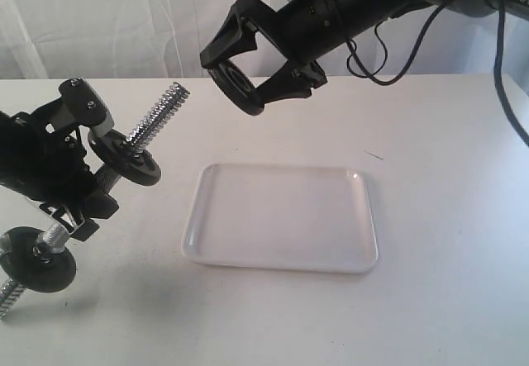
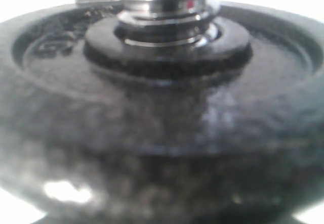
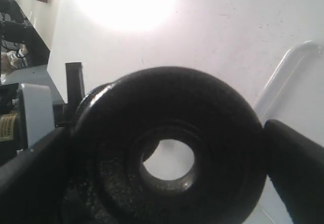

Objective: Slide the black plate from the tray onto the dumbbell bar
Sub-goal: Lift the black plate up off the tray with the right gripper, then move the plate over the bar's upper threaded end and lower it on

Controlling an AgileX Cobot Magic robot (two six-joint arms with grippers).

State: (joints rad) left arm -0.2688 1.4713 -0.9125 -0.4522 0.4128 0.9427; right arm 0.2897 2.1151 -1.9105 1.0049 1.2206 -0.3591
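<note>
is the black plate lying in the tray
No, the right gripper holds the black plate up in the air, clear of the tray.

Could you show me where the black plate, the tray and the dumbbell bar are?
black plate (image 1: 246,100), exterior view, on its lower outer edge.
tray (image 1: 281,217), exterior view, on its bare floor.
dumbbell bar (image 1: 161,114), exterior view, on its threaded free end.

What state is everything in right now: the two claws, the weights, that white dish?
Small round black iron plate: airborne, clamped by its rim.
Right end effector: shut on the plate.
Chrome threaded dumbbell bar: held tilted, bare end raised.
Left end effector: shut on the bar.
White glossy plastic tray: empty.
</note>
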